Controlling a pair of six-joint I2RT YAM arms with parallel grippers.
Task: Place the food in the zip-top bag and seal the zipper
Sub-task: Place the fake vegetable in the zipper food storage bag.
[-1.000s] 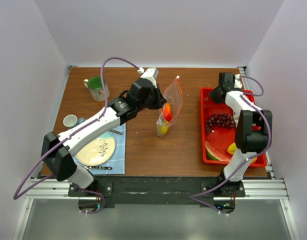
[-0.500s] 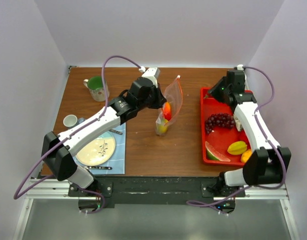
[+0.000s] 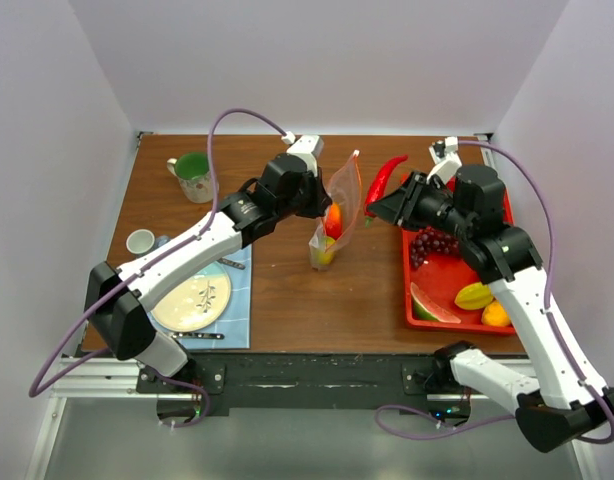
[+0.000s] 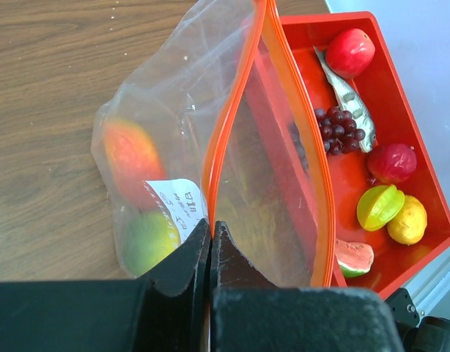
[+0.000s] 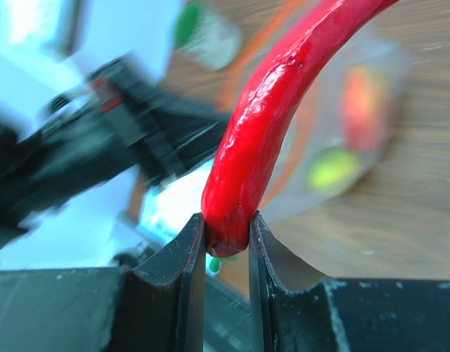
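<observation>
Red plastic chilli pepper (image 5: 269, 110), glossy and curved, is pinched at its stem end by the right jaws, which stand narrow around it. The pepper rises up and away from those jaws and hangs in the air just beside the mouth of the zip-top bag (image 3: 339, 205), probably so it can be dropped in.

The left jaws are shut tight on the zipper (image 4: 207, 183), the orange-red strip, gripping it partway along one side. This holds the clear bag upright on the wooden surface (image 3: 277, 290), with its mouth gaping towards the right jaws. Inside the bag, below the left jaws, lie an orange-red fruit (image 4: 130, 154) and a yellow-green one (image 4: 148, 238).

The rest of the food sits in the red tray (image 3: 449, 272), behind the right jaws and beyond the bag from the left jaws. It holds grapes (image 4: 342, 128), a silver fish (image 4: 346, 92), an apple (image 4: 355, 51), a lemon (image 4: 408, 220), a green fruit (image 4: 379, 207) and a watermelon wedge (image 4: 355, 257). The zipper is not yet sealed.
</observation>
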